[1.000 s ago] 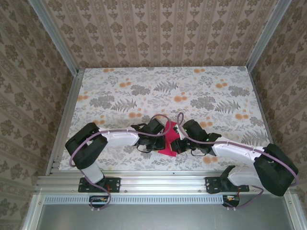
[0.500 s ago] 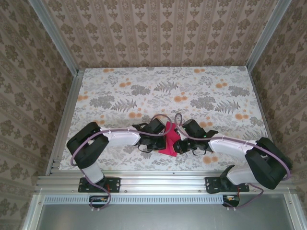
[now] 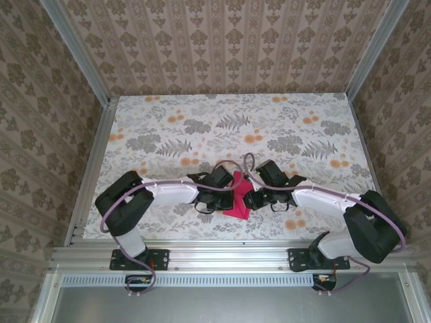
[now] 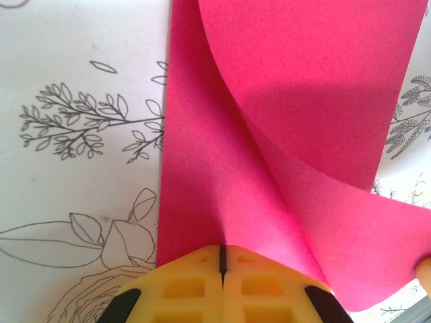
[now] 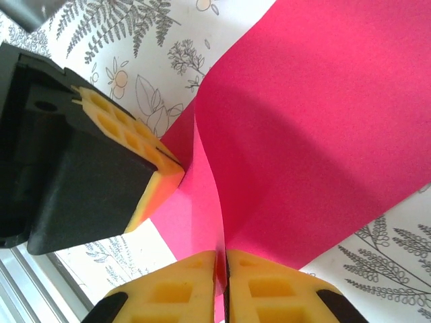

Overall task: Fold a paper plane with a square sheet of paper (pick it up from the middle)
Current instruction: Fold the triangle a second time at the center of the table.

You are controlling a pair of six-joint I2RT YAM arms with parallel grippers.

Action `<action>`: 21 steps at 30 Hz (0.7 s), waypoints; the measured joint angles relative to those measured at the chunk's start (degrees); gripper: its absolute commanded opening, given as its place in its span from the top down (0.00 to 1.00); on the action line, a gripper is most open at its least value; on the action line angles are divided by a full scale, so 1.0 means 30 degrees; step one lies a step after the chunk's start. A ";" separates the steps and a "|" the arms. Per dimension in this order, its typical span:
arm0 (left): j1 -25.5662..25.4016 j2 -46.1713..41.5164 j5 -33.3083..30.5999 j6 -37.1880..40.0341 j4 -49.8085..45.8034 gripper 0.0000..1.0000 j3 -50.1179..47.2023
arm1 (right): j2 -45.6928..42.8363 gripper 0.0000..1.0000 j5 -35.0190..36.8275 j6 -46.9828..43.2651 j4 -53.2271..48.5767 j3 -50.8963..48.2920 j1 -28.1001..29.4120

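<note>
Pinching the sheet of paper (image 4: pixel 283 87) tight: left gripper (image 4: pixel 221 254) clamps it, right gripper (image 5: pixel 222 264) is slightly open around it — a flap curls just ahead.

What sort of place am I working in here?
Probably an enclosed robot test cell, not a home: floral-print tabletop, brown patterned wallpaper walls held in aluminium frame rails, and one magenta-red paper sheet as the workpiece.
</note>
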 measured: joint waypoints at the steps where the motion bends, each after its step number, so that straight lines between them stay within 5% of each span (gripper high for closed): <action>1: -0.0015 0.0015 -0.0022 0.0007 -0.0051 0.96 0.0036 | 0.0153 0.87 0.0007 -0.0131 -0.0131 0.0175 -0.0036; 21: -0.0124 0.0160 -0.0248 0.0335 -0.0525 0.96 0.0364 | 0.2572 0.85 0.1013 -0.0408 -0.1894 0.2193 -0.0138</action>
